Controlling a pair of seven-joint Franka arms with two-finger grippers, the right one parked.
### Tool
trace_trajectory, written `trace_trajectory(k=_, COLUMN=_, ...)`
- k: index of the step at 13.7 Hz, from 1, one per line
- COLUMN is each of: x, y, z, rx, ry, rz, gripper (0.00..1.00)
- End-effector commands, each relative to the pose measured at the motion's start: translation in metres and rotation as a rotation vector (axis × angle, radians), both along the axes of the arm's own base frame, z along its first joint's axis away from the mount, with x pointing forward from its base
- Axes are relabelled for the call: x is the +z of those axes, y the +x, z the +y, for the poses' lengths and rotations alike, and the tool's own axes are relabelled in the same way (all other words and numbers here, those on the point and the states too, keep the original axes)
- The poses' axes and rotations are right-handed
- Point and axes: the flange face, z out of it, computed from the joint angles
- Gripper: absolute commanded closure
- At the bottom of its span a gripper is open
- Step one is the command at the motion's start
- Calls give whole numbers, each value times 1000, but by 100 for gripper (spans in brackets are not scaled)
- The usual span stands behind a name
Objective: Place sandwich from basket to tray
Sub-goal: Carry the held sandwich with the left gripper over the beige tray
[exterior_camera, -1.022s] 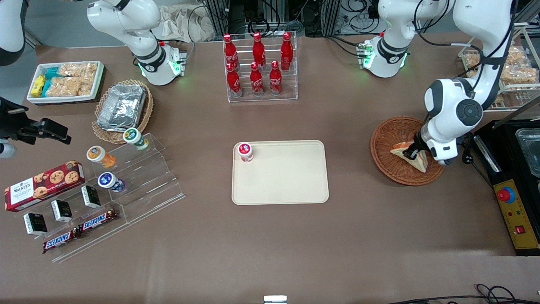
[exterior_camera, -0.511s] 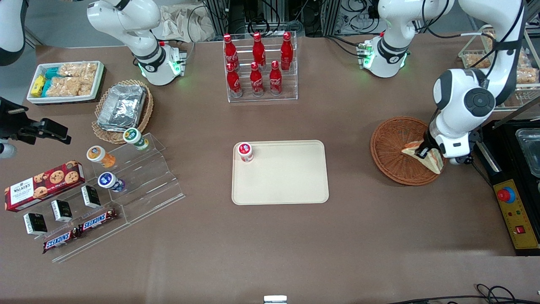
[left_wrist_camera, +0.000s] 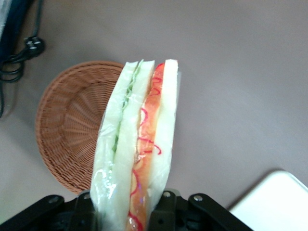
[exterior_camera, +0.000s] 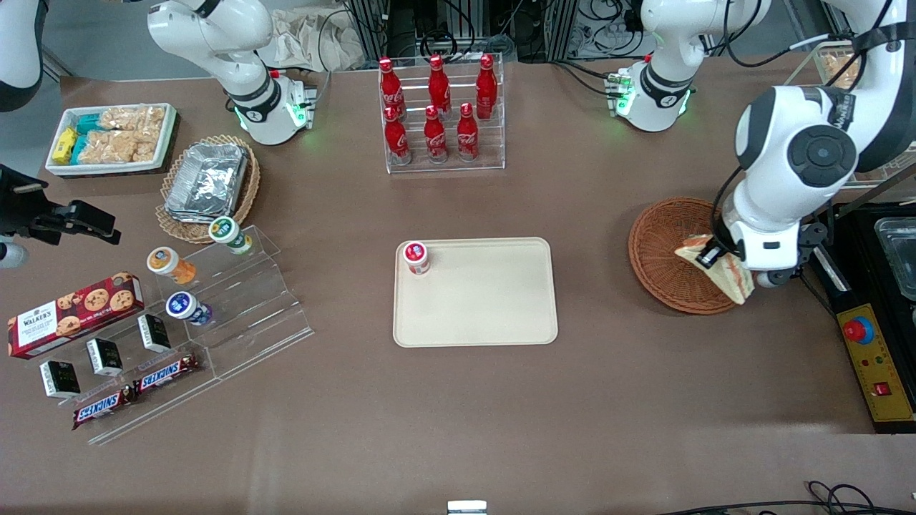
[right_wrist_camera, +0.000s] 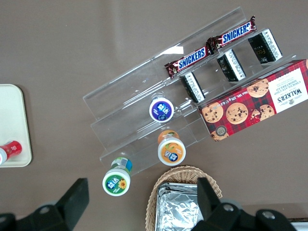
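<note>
My left gripper [exterior_camera: 710, 256] is shut on the sandwich [exterior_camera: 724, 272], a plastic-wrapped wedge of white bread with orange-pink and green filling. It holds the sandwich in the air above the basket's [exterior_camera: 662, 250] edge toward the working arm's end. In the left wrist view the sandwich [left_wrist_camera: 139, 139] stands between the two fingers [left_wrist_camera: 166, 209] of the gripper [left_wrist_camera: 126, 211], with the empty reddish-brown basket [left_wrist_camera: 67, 130] below it. The cream tray [exterior_camera: 494, 307] lies at the table's middle with a small red-capped bottle [exterior_camera: 416, 256] on its corner; a corner of the tray also shows in the left wrist view [left_wrist_camera: 276, 202].
A rack of red cola bottles [exterior_camera: 438, 114] stands farther from the front camera than the tray. A black appliance and a yellow control box [exterior_camera: 876, 361] lie at the working arm's end. A tan basket of foil containers [exterior_camera: 207, 182], an acrylic snack stand [exterior_camera: 215, 315] and a white snack bin [exterior_camera: 111, 136] lie toward the parked arm's end.
My gripper has lifted the sandwich out of the basket and risen. The wrist has come up and closer to the front camera. The basket now holds nothing.
</note>
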Motion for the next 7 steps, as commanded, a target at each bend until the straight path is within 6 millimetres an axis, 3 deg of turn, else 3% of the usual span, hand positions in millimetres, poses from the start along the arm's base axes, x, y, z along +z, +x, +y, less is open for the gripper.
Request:
trace_trajectory(k=1, x=-3, y=13, z=-29, rx=-104, ry=-51, rz=38, gripper=68)
trace_trajectory(k=5, x=-12, y=20, z=-50, rx=-226, ry=-137, rz=61, gripper=68)
trace_trajectory(k=7, x=-14, y=15, z=-72, rx=-285, ry=-146, rz=67, gripper=68)
